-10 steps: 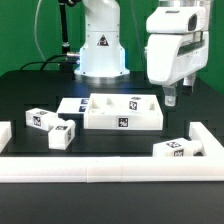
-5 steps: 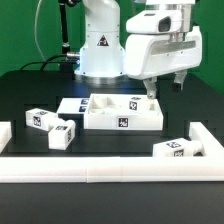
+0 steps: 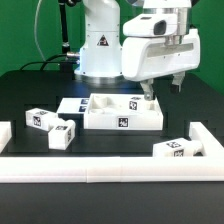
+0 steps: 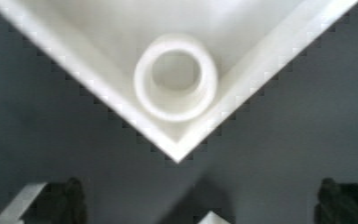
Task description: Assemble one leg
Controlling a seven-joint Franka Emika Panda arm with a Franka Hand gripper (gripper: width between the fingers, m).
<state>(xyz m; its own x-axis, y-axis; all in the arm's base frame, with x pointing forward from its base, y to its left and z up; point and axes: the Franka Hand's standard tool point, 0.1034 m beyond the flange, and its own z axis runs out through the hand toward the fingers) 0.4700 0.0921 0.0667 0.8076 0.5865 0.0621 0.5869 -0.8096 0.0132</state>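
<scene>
Several legs (image 3: pixel 62 135) lie loose, well apart from the gripper (image 3: pixel 164 90), which hangs wide and empty just outside the corner of the tray-shaped part (image 3: pixel 120 122). I'd guess lowering into that corner comes next.

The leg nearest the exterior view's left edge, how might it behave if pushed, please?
The leg looks boxy and flat-faced, so it would probably slide, not roll. Small, seemingly rigid plastic: likely light and stiff. A second leg close beside it might get nudged.
</scene>
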